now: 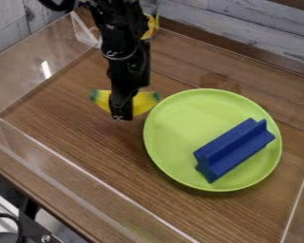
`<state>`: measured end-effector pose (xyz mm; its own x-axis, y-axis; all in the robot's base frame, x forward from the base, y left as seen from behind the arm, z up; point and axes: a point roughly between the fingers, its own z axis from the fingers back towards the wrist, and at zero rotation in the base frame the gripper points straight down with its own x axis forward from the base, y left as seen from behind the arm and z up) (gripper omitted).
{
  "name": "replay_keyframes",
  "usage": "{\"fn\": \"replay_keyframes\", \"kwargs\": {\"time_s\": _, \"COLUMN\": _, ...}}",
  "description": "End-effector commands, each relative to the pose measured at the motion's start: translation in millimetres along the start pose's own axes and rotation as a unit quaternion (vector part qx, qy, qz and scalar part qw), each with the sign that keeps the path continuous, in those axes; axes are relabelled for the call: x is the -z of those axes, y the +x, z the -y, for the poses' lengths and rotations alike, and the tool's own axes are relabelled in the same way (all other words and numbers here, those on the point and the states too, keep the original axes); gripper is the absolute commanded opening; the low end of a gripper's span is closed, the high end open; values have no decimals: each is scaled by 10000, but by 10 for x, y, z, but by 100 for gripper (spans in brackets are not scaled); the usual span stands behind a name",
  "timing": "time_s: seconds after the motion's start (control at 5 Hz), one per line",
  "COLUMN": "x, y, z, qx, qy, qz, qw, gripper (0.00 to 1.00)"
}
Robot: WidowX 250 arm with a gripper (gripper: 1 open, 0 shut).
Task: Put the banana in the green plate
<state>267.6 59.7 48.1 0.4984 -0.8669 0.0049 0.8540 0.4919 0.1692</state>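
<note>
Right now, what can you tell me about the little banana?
The banana is small, stubby and yellow with greenish tips, and looks like smooth plastic. It lies on the wooden table, just left of the green plate, not in it. The black tool points straight down and is shut on its middle, hiding part of it. Whether it touches the plate's rim is unclear.
</note>
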Motion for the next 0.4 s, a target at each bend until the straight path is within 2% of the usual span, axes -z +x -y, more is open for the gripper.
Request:
{"fn": "replay_keyframes", "kwargs": {"time_s": 0.0, "x": -59, "y": 55, "z": -51, "qx": 60, "qy": 155, "qz": 84, "qw": 9998, "gripper": 0}}
{"fn": "replay_keyframes", "kwargs": {"time_s": 0.2, "x": -54, "y": 61, "z": -51, "qx": 79, "qy": 157, "qz": 99, "qw": 9998, "gripper": 0}}
